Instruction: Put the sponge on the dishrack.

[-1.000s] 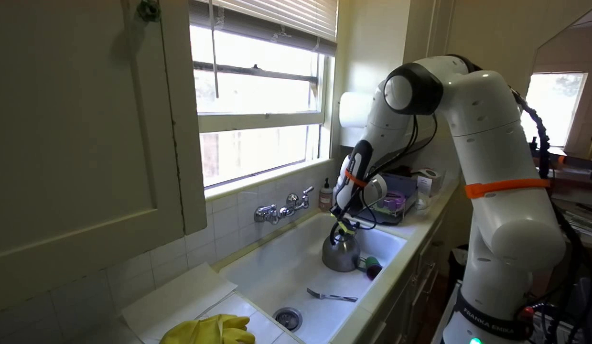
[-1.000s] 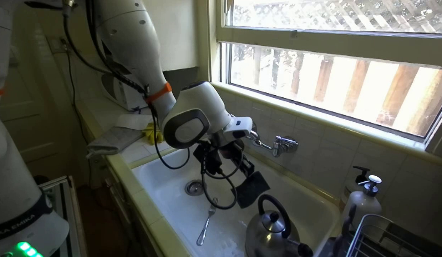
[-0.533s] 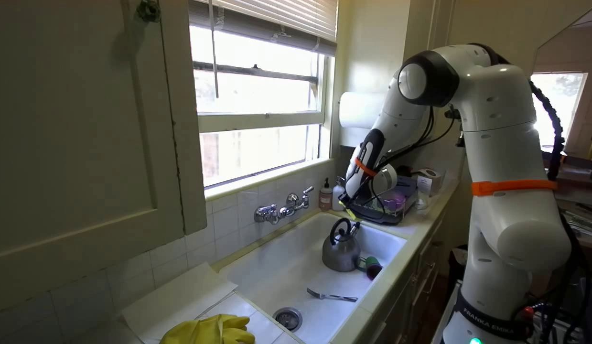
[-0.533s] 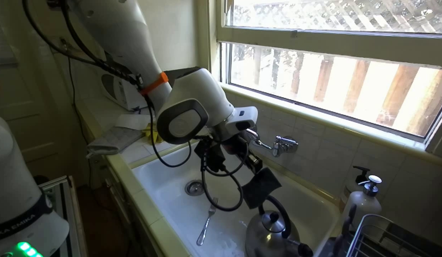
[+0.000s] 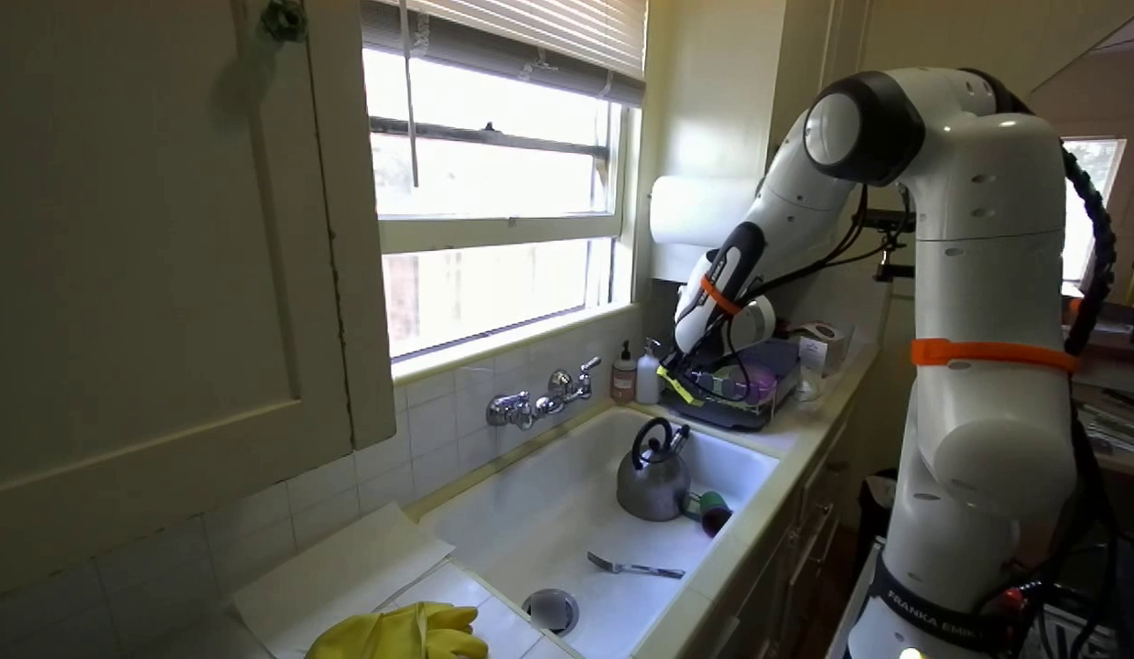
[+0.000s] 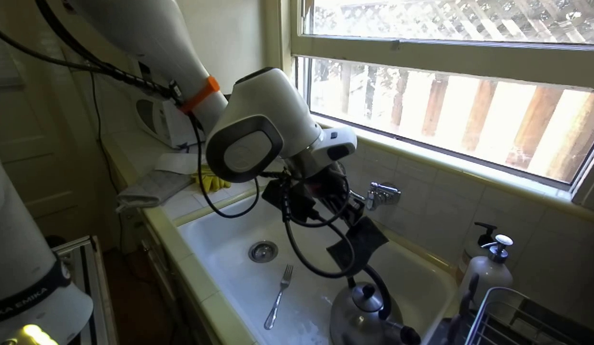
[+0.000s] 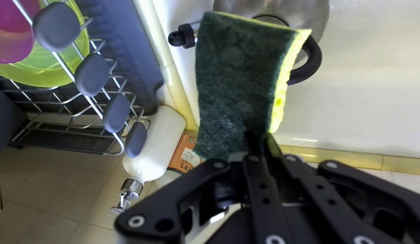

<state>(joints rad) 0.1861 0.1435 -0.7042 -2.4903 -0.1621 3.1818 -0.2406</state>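
Observation:
A green and yellow sponge [image 7: 238, 78] is pinched by one end in my gripper [image 7: 260, 139]. In the wrist view its dark green scouring face shows with a yellow edge. In both exterior views the sponge [image 5: 681, 386] [image 6: 359, 243] hangs tilted in the air above the sink, over the kettle's far side. The dishrack [image 7: 91, 75] is at the left of the wrist view, apart from the sponge. It shows behind the gripper in an exterior view [image 5: 724, 419] and at the lower right in an exterior view [image 6: 480, 314].
A steel kettle [image 5: 653, 490] with a raised black handle stands in the white sink [image 5: 530, 513]. A fork [image 5: 635, 569] and a green cup [image 5: 713, 508] lie there too. Two soap bottles [image 6: 488, 273] stand between sink and rack. Colourful bowls [image 7: 57, 67] sit in the rack.
The gripper has risen with the sponge and moved toward the dishrack side, off the kettle's handle line. The arm has drawn up. The base light has turned from green to yellow.

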